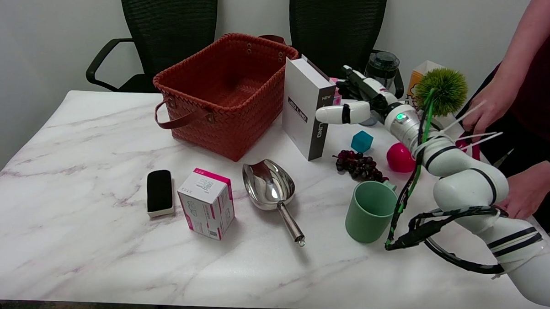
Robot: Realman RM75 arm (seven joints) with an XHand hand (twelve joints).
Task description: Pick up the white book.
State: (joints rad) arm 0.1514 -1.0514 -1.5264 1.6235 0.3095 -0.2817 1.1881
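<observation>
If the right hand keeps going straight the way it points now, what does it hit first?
Most likely the white book: the right hand points left at its dark spine, thumb nearly touching. Depth is unclear from this view.

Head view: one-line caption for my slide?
Right hand open beside the upright white book, not yet gripping.

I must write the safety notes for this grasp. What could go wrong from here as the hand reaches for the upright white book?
1. The tall white book stands upright on its narrow end; a sideways push from the right hand could topple it toward the woven red basket.
2. The dark purple grapes and teal cube lie under the arm; lowering it may sweep them.
</observation>
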